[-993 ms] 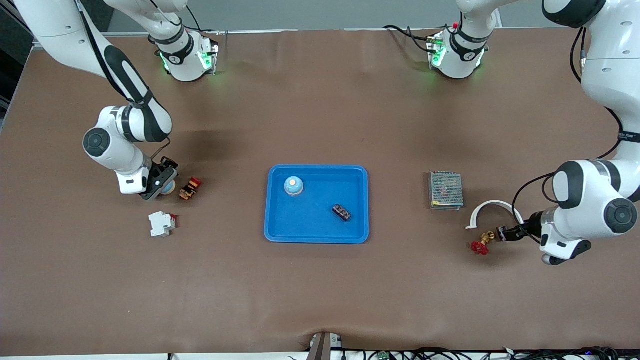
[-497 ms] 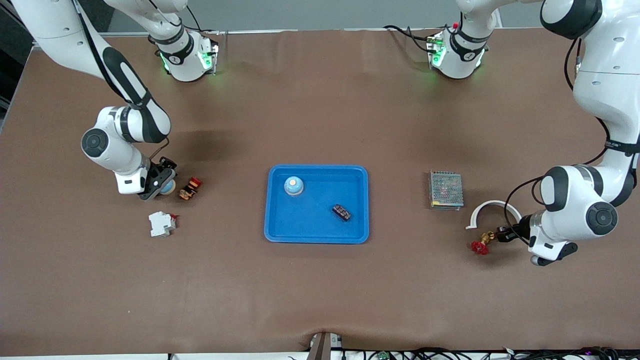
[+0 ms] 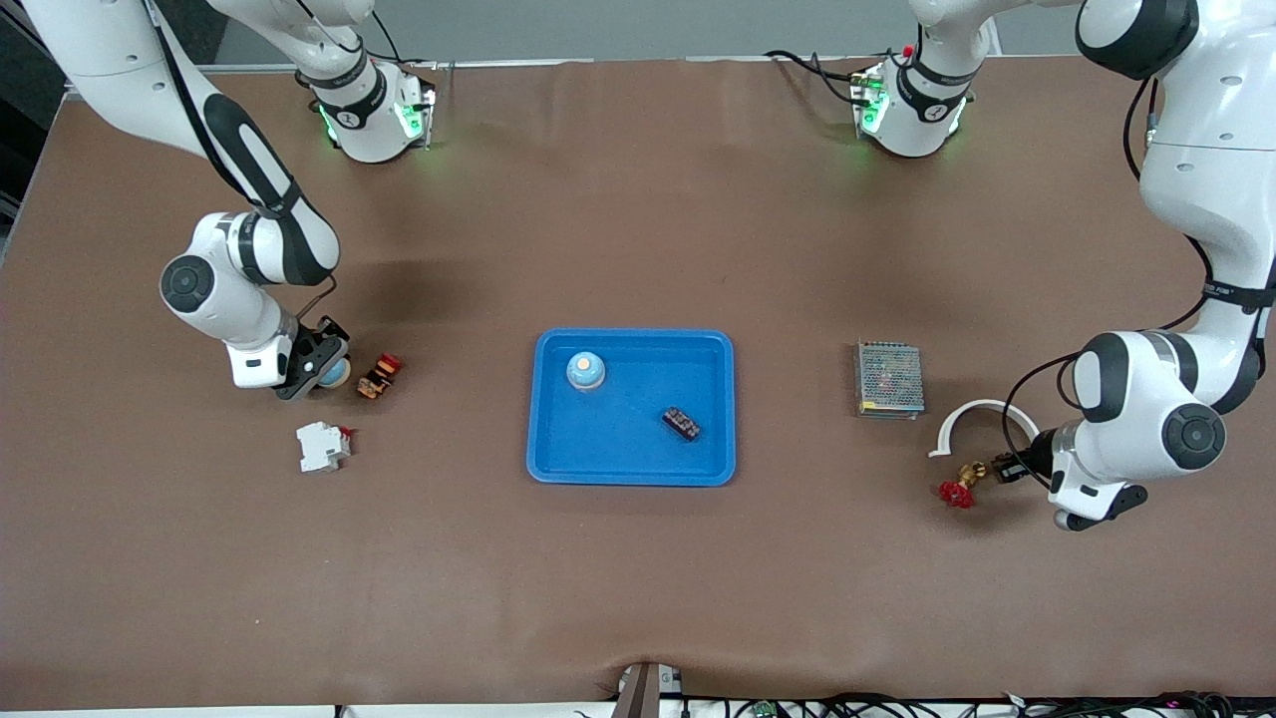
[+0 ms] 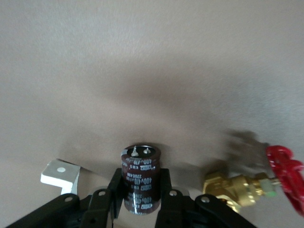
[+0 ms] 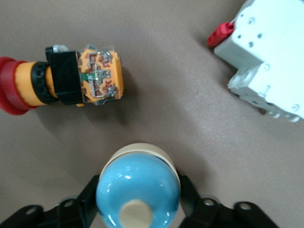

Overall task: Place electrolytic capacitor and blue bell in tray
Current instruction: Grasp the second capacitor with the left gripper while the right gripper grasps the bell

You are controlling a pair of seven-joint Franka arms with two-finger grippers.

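Note:
A dark brown electrolytic capacitor (image 4: 140,183) stands on the table near the left arm's end, and my left gripper (image 4: 140,189) is shut on it, one black finger on each side. In the front view that gripper (image 3: 1009,469) sits low beside a brass valve. A blue bell (image 5: 138,190) with a cream button rests on the table near the right arm's end; my right gripper (image 5: 138,202) is closing on it, shown in the front view with the gripper (image 3: 324,367) over the bell (image 3: 337,375). The bright-blue tray (image 3: 638,449) lies mid-table and holds another blue bell (image 3: 585,370) and a small dark component (image 3: 681,424).
A red-handled brass valve (image 3: 957,489) and a white curved piece (image 3: 982,414) lie close to the left gripper, a metal mesh box (image 3: 888,379) toward the tray. Beside the right gripper are a red and orange push button (image 3: 379,375) and a white breaker (image 3: 322,446).
The left arm came down and its fingers closed on the capacitor. The right gripper's fingers began closing on the blue bell; that arm barely moved.

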